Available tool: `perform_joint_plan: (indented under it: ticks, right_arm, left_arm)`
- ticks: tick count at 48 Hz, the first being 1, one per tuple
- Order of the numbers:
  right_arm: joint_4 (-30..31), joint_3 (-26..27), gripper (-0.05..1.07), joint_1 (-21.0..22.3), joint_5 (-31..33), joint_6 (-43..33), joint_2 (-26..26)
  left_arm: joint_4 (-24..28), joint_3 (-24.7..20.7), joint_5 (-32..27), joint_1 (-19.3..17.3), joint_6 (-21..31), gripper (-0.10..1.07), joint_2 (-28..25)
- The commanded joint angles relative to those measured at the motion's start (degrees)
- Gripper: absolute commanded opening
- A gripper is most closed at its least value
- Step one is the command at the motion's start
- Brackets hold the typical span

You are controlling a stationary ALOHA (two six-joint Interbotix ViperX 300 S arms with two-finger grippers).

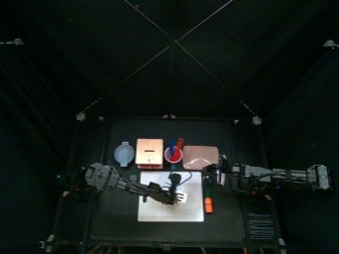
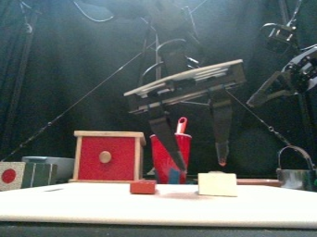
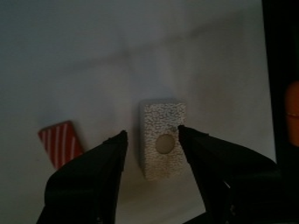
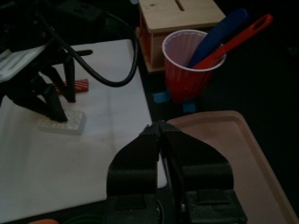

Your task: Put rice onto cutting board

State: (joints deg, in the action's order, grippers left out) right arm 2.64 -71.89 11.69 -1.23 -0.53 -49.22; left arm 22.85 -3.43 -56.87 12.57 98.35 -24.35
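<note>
The rice (image 3: pixel 163 140), a small pale speckled block, lies flat on the white cutting board (image 3: pixel 140 52). It also shows in the front view (image 2: pixel 218 184) and in the right wrist view (image 4: pixel 61 124). My left gripper (image 3: pixel 156 138) hangs just above it, open, with one jaw on each side and not touching it. The front view shows the same gripper (image 2: pixel 198 159) over the board (image 2: pixel 87 199). My right gripper (image 4: pixel 162 131) is shut and empty, resting off the board's right side (image 1: pixel 220 172).
A reddish stick (image 3: pixel 61 145) lies on the board beside the rice, and an orange piece (image 1: pixel 208 204) lies near its right edge. Behind the board stand a red cup with utensils (image 4: pixel 191 63), a wooden box (image 2: pixel 107 157) and a pinkish tray (image 4: pixel 239 162).
</note>
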Motion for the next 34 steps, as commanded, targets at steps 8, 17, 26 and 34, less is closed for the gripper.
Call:
perform_joint_plan:
  ticks: [8,17,26,34]
  right_arm:
    - [-0.18,0.70,0.03,0.18,-0.18,-0.09,0.09]
    - [0.18,2.11,0.03,0.35,0.00,0.00,-0.35]
    - [-0.09,3.16,0.03,0.26,0.00,0.00,-0.35]
    - [-0.09,3.34,0.03,-0.26,0.09,0.00,-0.62]
  left_arm:
    - [10.55,6.50,-0.09,1.76,-2.37,0.85,10.20]
    - [15.91,15.38,0.62,3.96,-4.92,0.85,19.34]
    - [26.37,26.46,5.36,7.65,-5.01,0.85,28.39]
    - [38.32,36.04,10.11,11.51,-4.13,0.84,35.68]
